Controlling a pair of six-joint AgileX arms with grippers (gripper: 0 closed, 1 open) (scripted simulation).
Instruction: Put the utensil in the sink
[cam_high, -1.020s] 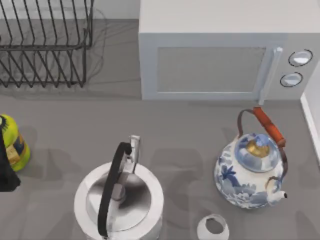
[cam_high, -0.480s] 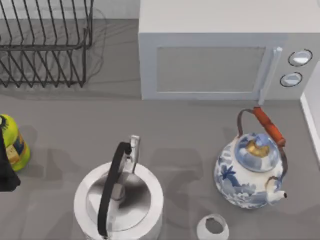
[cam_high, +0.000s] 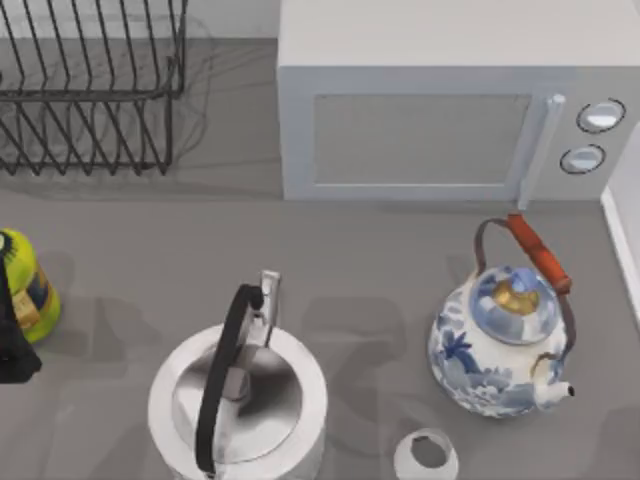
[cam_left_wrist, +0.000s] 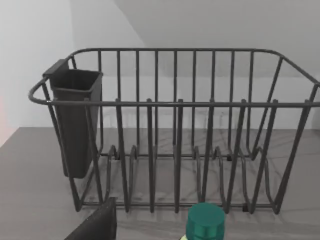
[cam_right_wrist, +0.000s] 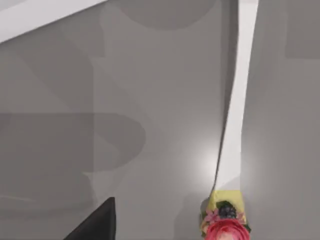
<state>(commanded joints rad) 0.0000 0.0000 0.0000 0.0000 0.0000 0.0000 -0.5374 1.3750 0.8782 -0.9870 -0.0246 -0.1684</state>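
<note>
from above, the grey counter (cam_high: 130, 230) carries a wire dish rack (cam_high: 90, 90) at its far left corner and a white microwave (cam_high: 440, 110) along the far edge, its door shut. the open stretch runs across the middle, between those two and the things at the near edge. a steel kettle (cam_high: 240, 400) with a black handle sits at the near edge left of centre; a blue-and-white porcelain teapot (cam_high: 505, 345) with a red-wrapped handle stands toward the right edge, lid on. a small white cup (cam_high: 427, 455) sits at the near edge just beside the teapot, apart from it; what it holds i cannot tell. a yellow-green bottle (cam_high: 25, 285) stands at the left edge, with a dark part of the left arm (cam_high: 12, 345) over it. a white ledge (cam_high: 622, 240) borders the right edge.

left wrist view: the rack (cam_left_wrist: 175, 135) stands against the pale wall, its slots bare; a dark utensil cup (cam_left_wrist: 75, 120) hangs on one end, contents hidden. the bottle's green cap (cam_left_wrist: 205, 222) shows close in front. one dark finger (cam_left_wrist: 95, 225) of the left gripper shows; how wide it stands i cannot tell.

right wrist view: grey surface with a white strip (cam_right_wrist: 237, 100) running across it, and a yellow item topped in pink (cam_right_wrist: 225, 220) at its end. one dark finger (cam_right_wrist: 95, 222) of the right gripper shows; its opening i cannot tell. which item is the utensil, or where the sink is, i cannot tell.
</note>
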